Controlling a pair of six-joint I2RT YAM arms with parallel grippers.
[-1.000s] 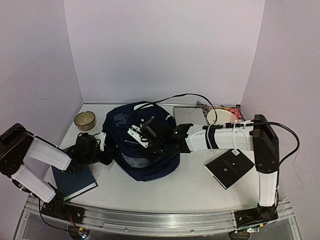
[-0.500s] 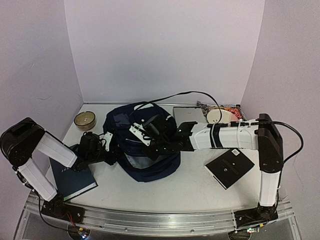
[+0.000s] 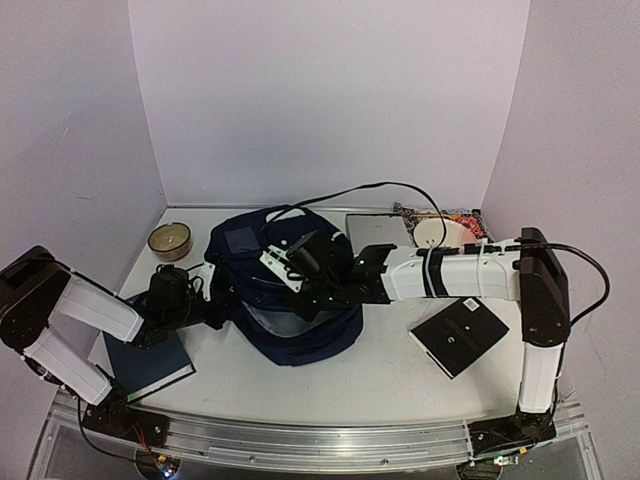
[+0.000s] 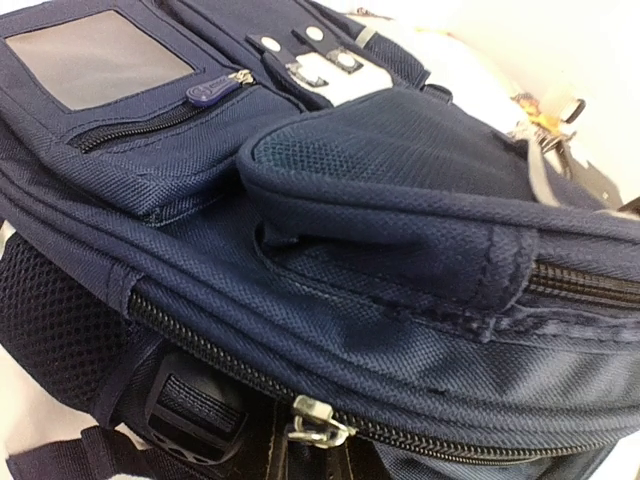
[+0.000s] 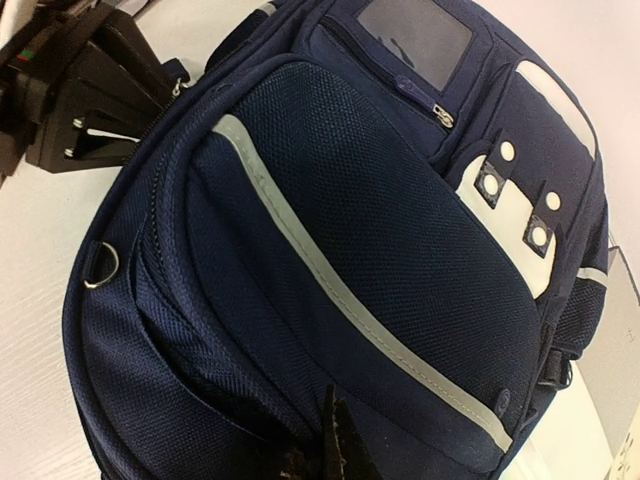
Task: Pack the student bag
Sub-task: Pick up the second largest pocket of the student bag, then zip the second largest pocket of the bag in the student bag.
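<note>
Student bag point(image 3: 290, 305) at mid-table, lying on its back, main compartment partly unzipped. Over the preceding second the left gripper point(image 3: 215, 298) had drawn in to the bag's left edge and narrowed its jaws near the zip pull point(image 4: 315, 428). Whether it gripped the pull could not be told. The right gripper point(image 5: 335, 440) was closed against the bag's fabric. Opening was under way, while the book point(image 3: 150, 360) lay unpacked. The window pocket point(image 4: 95, 55) was blank and the book's lettering illegible.

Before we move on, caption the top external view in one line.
Left arm and right arm meet at the navy student bag; dark book beside the left.
</note>
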